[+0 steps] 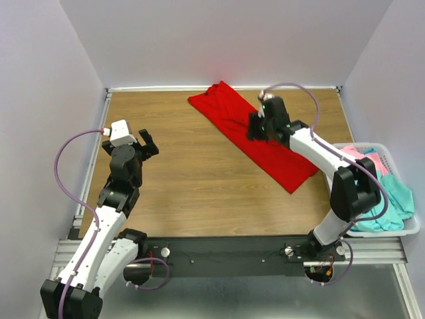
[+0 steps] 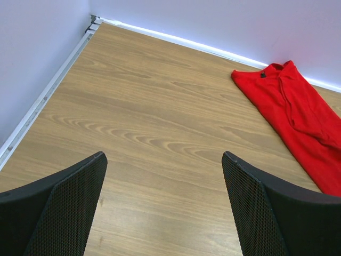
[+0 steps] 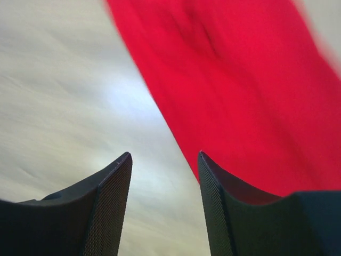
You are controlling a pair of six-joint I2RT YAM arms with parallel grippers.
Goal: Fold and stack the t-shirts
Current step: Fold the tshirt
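A bright red t-shirt (image 1: 252,133) lies as a long diagonal strip on the wooden table (image 1: 172,166), from the back centre toward the right. It also shows in the left wrist view (image 2: 298,117) and, blurred, in the right wrist view (image 3: 250,74). My right gripper (image 1: 254,127) is open and empty, well above the shirt's near-left edge; its right finger (image 3: 218,208) is above the cloth edge. My left gripper (image 1: 147,144) is open and empty over bare table at the left. Pink (image 1: 367,159) and teal (image 1: 392,199) shirts lie in the basket.
A white plastic laundry basket (image 1: 412,229) stands at the table's right edge, beside the right arm. Pale walls close the table on the left, back and right, with a metal rail (image 1: 96,146) along the left side.
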